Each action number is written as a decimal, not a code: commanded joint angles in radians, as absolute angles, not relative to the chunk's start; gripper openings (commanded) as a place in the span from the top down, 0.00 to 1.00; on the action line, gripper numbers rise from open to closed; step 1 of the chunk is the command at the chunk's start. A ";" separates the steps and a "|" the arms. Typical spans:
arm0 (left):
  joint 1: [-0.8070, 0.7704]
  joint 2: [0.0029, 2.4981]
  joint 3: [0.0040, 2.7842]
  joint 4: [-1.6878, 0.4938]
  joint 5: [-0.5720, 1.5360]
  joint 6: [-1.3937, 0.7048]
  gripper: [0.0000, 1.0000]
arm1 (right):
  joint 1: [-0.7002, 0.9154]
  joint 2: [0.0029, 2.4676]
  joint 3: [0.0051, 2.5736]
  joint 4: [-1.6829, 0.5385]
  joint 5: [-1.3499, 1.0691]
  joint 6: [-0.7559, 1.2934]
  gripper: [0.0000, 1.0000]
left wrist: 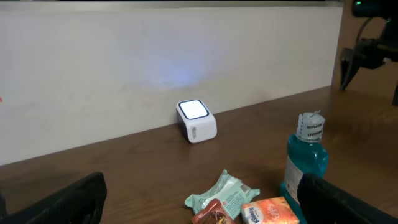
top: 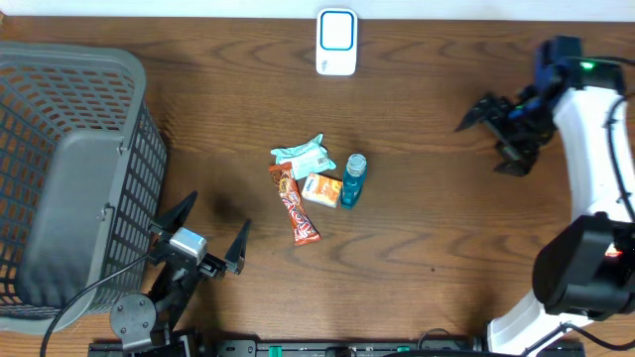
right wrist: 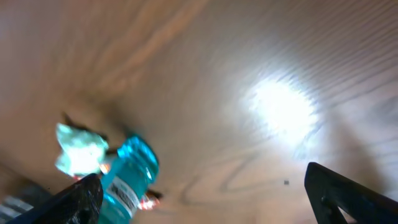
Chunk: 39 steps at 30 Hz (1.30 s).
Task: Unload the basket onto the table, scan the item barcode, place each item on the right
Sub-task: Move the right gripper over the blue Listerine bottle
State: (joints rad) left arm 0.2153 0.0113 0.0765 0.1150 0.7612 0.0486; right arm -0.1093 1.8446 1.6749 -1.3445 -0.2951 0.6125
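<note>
**Left edge.** Basket (top: pixel 69 159), grey, mesh-walled.

**Near-left corner.** Left arm (top: pixel 159 297). We find its jaws spread wide, holding nothing, well apart from the heap.

**Bench centre.** Four items in one touching heap; we cannot tell which is to be scanned.
- Bar (top: pixel 298 210): glossy wrapper. We judge it light, slippery and crushable, best pinched across its width.
- Pouch (top: pixel 306 156): pale green. Likely soft and crinkly, so take it by the body, not the flap.
- Packet (top: pixel 321 188): orange, small, probably light.
- Bottle (top: pixel 353 180): blue liquid, at the heap's right. We reckon it the stiffest and heaviest, with a smooth wall; grip it across the body.

**Far edge, middle.** Scanner (top: pixel 336 42), white, face lit.

**Right edge.** Right arm (top: pixel 585 129). Its jaws are wide apart and hold nothing, well clear of the heap.

**Surface and room.** Bench (top: pixel 446 268) is dark wood grain with some glare. A pale wall (left wrist: pixel 124 62) stands behind the far edge.
</note>
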 commanded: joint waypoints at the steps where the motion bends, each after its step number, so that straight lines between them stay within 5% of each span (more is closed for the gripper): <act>1: 0.216 0.010 0.073 0.104 0.775 0.043 0.02 | -0.020 1.836 1.694 -1.381 -0.233 0.587 0.02; 13: 0.217 0.010 0.073 -0.068 0.775 0.043 0.02 | 0.054 1.711 1.694 -1.459 -0.106 0.591 0.01; 25: 0.217 0.010 0.073 -0.217 0.775 0.043 0.02 | 0.083 1.655 1.687 -1.420 -0.226 0.619 0.01; 39: 0.217 0.011 0.073 -0.228 0.775 0.043 0.02 | 0.438 1.675 1.687 -1.142 -0.163 0.611 0.01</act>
State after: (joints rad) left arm 0.2153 0.0113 0.0875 -0.1997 0.7612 0.0483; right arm 0.3695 1.6520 1.6840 -1.1645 -0.2089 0.6128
